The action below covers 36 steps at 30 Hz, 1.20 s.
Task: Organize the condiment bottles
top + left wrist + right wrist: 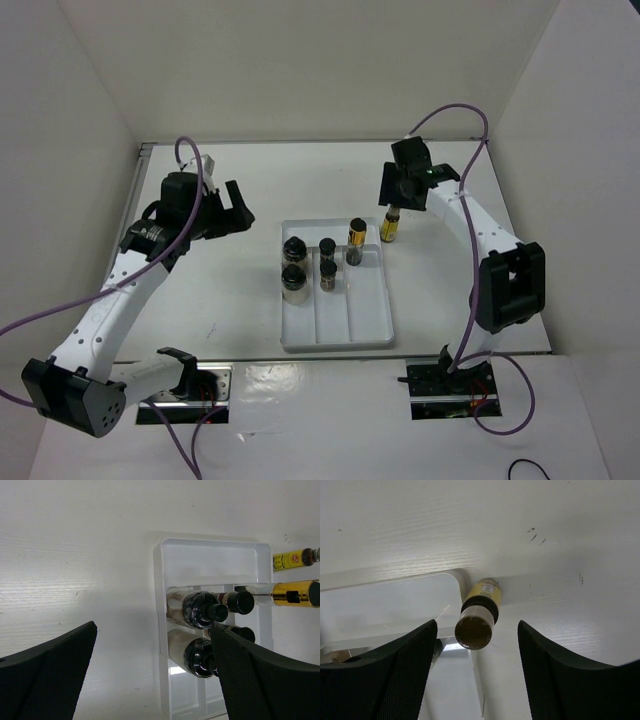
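Note:
A white tray (372, 325) holds two squat jars (293, 265) in its left lane, two small dark brown bottles (327, 261) in the middle lane and one yellow-amber bottle (356, 240) in the right lane. A second yellow-amber bottle (390, 227) stands upright on the table just outside the tray's far right corner. My right gripper (393, 204) hovers over it, open, with the bottle (479, 612) between its fingers and untouched. My left gripper (240, 208) is open and empty, left of the tray. The left wrist view shows the jars (197, 611) and the tray (210, 543).
White walls enclose the table at the back and both sides. The near half of the tray's lanes (340, 320) holds nothing. The tray's corner (456, 578) lies right beside the outside bottle in the right wrist view.

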Each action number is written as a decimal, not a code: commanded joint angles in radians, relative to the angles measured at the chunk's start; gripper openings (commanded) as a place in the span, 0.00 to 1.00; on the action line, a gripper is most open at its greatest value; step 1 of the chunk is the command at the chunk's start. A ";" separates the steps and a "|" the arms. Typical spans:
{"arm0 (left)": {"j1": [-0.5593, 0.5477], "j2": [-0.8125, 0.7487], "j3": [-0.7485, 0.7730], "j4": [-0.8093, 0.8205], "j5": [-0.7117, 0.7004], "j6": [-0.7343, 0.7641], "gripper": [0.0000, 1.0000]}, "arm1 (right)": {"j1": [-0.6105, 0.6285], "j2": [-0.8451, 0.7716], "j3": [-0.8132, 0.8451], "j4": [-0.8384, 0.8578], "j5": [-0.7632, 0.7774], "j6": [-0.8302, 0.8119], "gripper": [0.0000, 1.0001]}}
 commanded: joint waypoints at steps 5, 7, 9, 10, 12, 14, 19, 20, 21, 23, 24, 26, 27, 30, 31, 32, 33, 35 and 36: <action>0.027 -0.023 -0.010 0.042 0.040 0.034 1.00 | 0.009 0.044 -0.008 0.054 -0.011 -0.007 0.64; 0.027 -0.023 -0.019 0.042 0.040 0.034 1.00 | 0.018 0.044 -0.017 0.054 -0.002 -0.007 0.60; 0.037 -0.023 -0.019 0.042 0.049 0.043 1.00 | 0.018 0.053 -0.017 0.054 -0.002 -0.007 0.55; 0.037 -0.023 -0.019 0.042 0.049 0.043 1.00 | 0.018 0.053 -0.017 0.054 0.009 0.002 0.53; 0.046 -0.023 -0.019 0.042 0.049 0.043 1.00 | 0.018 0.053 -0.017 0.054 0.009 0.002 0.48; 0.046 -0.023 -0.019 0.042 0.049 0.043 1.00 | 0.018 0.053 -0.017 0.054 0.009 0.002 0.41; 0.055 -0.032 -0.037 0.042 0.058 0.043 1.00 | 0.018 0.075 -0.008 0.027 0.044 0.002 0.19; 0.055 -0.032 -0.037 0.042 0.058 0.043 1.00 | 0.018 0.075 -0.008 0.026 0.053 0.002 0.15; 0.055 -0.032 -0.037 0.042 0.058 0.043 1.00 | 0.018 0.075 0.003 0.014 0.064 0.002 0.12; 0.055 -0.041 -0.037 0.042 0.058 0.043 1.00 | 0.018 0.084 0.024 -0.010 0.075 0.002 0.04; 0.055 -0.041 -0.037 0.042 0.058 0.043 1.00 | 0.018 0.084 0.033 -0.019 0.085 0.011 0.03; 0.064 -0.041 -0.037 0.042 0.058 0.043 1.00 | 0.027 0.072 0.069 -0.039 0.094 0.011 0.00; 0.064 -0.041 -0.037 0.042 0.067 0.043 1.00 | 0.027 0.057 0.099 -0.040 0.095 0.011 0.00; 0.064 -0.041 -0.037 0.051 0.068 0.043 1.00 | 0.027 0.037 0.176 -0.064 0.095 -0.001 0.00; 0.064 -0.041 -0.047 0.051 0.068 0.043 1.00 | 0.038 0.037 0.199 -0.082 0.095 -0.010 0.00; 0.064 -0.041 -0.047 0.051 0.068 0.043 1.00 | 0.038 0.037 0.219 -0.092 0.095 -0.011 0.00; 0.064 -0.041 -0.047 0.051 0.068 0.043 1.00 | 0.050 0.037 0.260 -0.105 0.095 -0.020 0.00; 0.064 -0.041 -0.047 0.051 0.068 0.043 1.00 | 0.075 0.037 0.306 -0.115 0.095 -0.020 0.00; 0.064 -0.051 -0.047 0.051 0.068 0.043 1.00 | 0.089 0.037 0.317 -0.115 0.095 -0.020 0.00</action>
